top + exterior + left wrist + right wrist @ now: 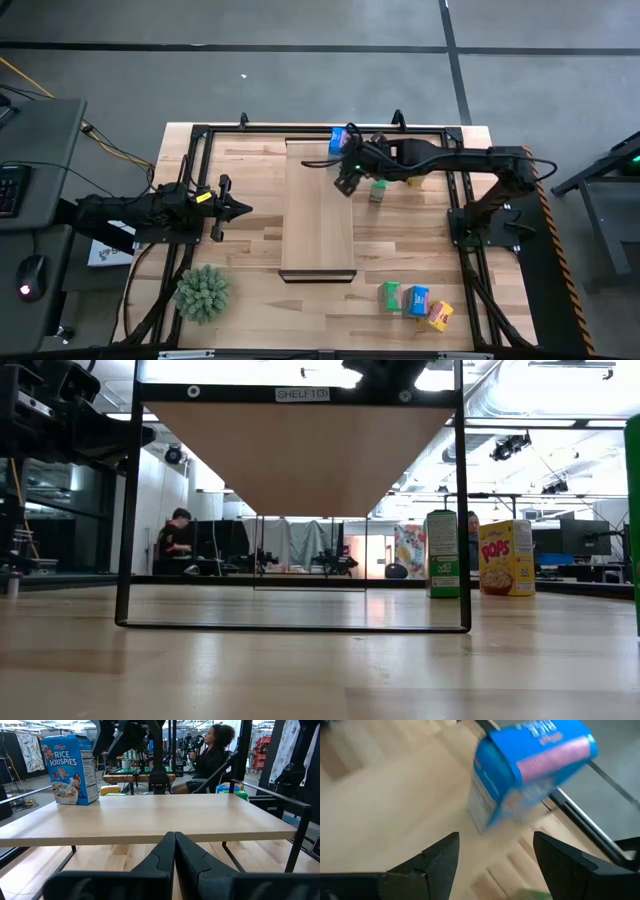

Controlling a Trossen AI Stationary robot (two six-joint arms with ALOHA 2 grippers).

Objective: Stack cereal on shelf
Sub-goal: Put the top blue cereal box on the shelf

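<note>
Right wrist view shows the right gripper [495, 852] with its two dark fingers spread wide and nothing between them; just beyond their tips a blue cereal box [530, 770] stands on the pale board, blurred, near the board's edge by the black frame rail. From above, the right gripper [347, 178] hovers over the far right part of the shelf [318, 235], and the blue box [338, 141] sits at the shelf's far right corner, just beside the fingers. The left wrist view shows the same box [70, 769] upright on the board, labelled Rice Krispies. A green cereal box [378, 190] stands on the tabletop just right of the shelf, under the right arm, with a yellow-orange box [505, 557] next to it in the low view. Three more boxes lie near the table's front right corner: a green one [390, 296], a blue one [417, 300] and a yellow-orange one [440, 316], close together. The left gripper [235, 209] waits at the table's left side, pointing toward the shelf, its fingers pressed together. A spiky green plant [202, 292] sits at the front left. A seated person [210, 757] shows in the room beyond the table.
</note>
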